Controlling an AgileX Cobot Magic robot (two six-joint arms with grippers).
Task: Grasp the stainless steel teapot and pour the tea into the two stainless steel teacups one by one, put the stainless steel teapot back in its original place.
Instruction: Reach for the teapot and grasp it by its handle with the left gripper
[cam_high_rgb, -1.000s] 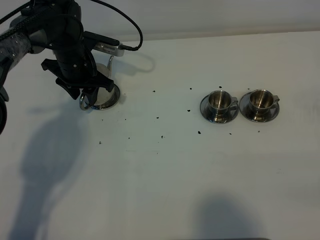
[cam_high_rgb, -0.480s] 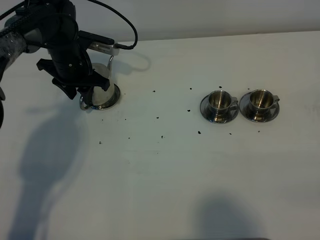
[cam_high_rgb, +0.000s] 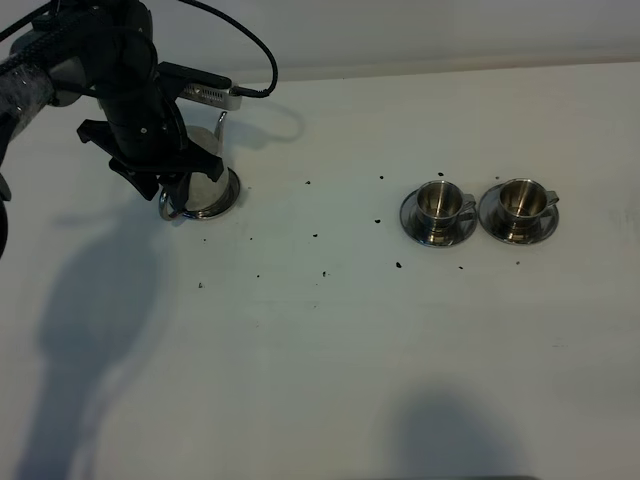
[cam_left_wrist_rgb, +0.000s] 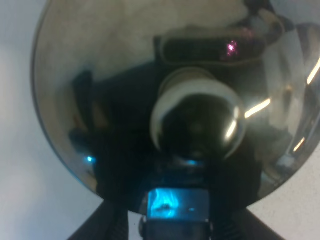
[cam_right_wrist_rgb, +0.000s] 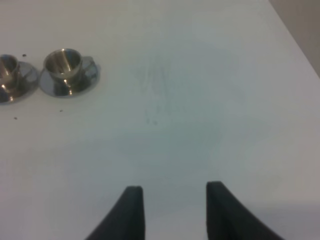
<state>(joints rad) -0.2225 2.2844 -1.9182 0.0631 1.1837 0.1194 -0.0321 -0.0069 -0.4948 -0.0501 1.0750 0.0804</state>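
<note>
Now: left arm low at the teapot, both cups standing at the right

In the upper left of the high view, the stainless steel teapot (cam_high_rgb: 207, 183) stands upright on the white table (cam_high_rgb: 330, 350). The thin spout (cam_high_rgb: 220, 124) points toward the top edge of the frame. The loop handle (cam_high_rgb: 168, 209) shows at the lower left side of the pot. The left pincer (cam_high_rgb: 172, 170) is at the teapot's handle, and its dark body covers most of the pot. The left wrist camera sees the top of the pot from very near, with the round knob (cam_left_wrist_rgb: 200, 122) in the middle and the handle between the fingers. This pincer is open, but I cannot tell whether it is closing, or whether it touches the pot. A black cable (cam_high_rgb: 262, 55) curves away from the arm.

At the right middle of the high view, the two stainless steel teacups (cam_high_rgb: 438, 200) (cam_high_rgb: 522, 198) stand side by side, well apart from the teapot. Each is upright on its own cup saucer (cam_high_rgb: 425, 238), with the handle turned to the right. The two saucers are almost touching.

The right pincer (cam_right_wrist_rgb: 174, 190) is open. Its two dark fingers (cam_right_wrist_rgb: 134, 210) stand apart with nothing between them, over bare table. The cups are well apart from it.

Small dark specks (cam_high_rgb: 315, 236) lie scattered on the table between the teapot and the cups.
</note>
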